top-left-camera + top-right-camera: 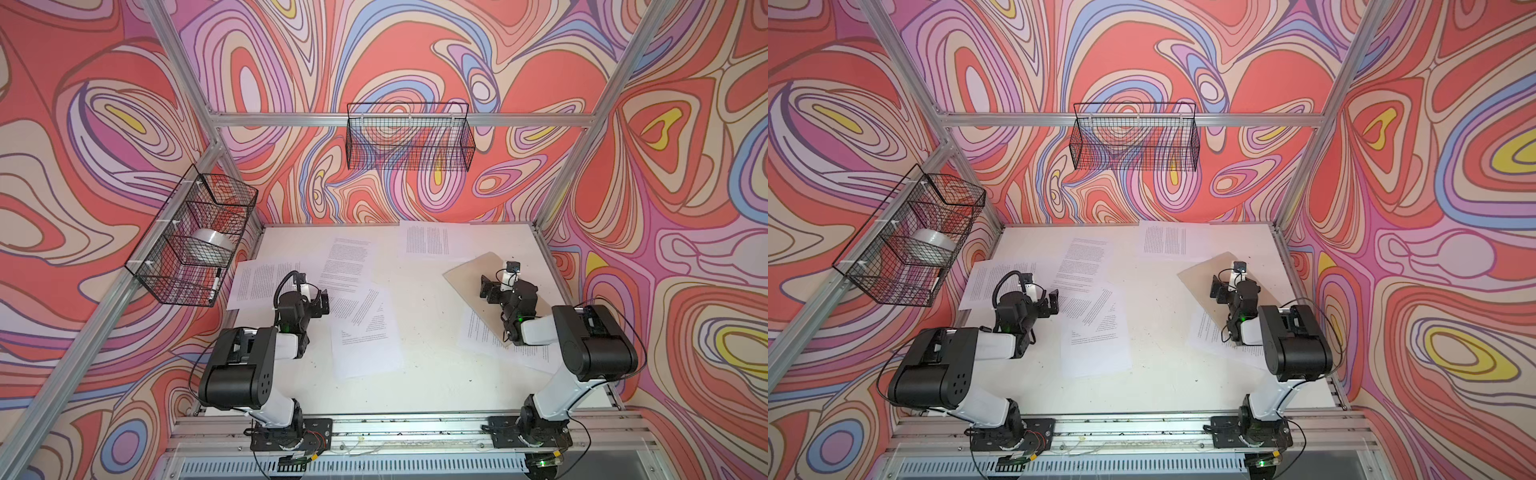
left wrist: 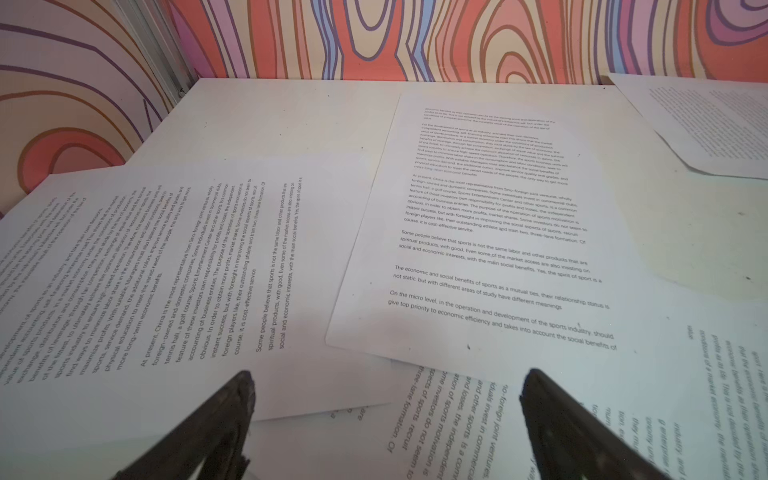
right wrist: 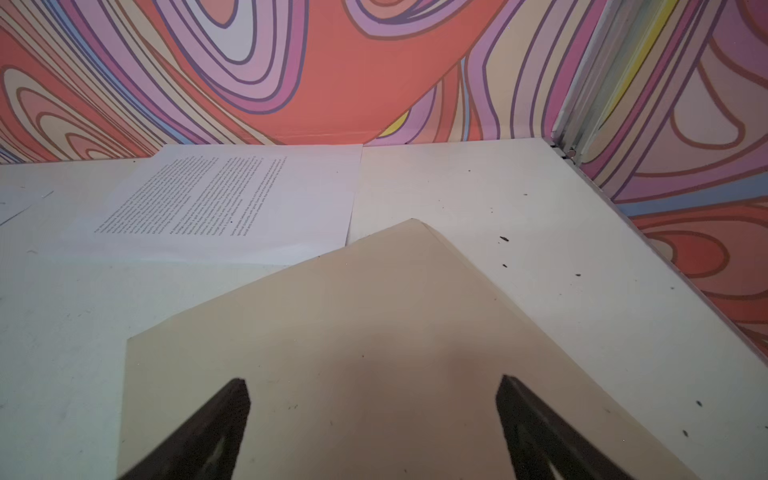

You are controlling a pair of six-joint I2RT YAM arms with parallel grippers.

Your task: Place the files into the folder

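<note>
Right hand (image 3: 374, 386) spread, empty, over folder (image 3: 353, 316), flat at right of worktop (image 1: 428, 374), long axis diagonal; left hand (image 2: 386, 378) spread, empty, over files (image 2: 490, 232) strewn left and centre; folder nearer right arm, files nearer left.

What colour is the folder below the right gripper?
The folder is plain tan, with no print. It shows best in the right wrist view.

Both top views overhead, sharing the table (image 1: 428, 374), wrist views low, close, forward
</note>
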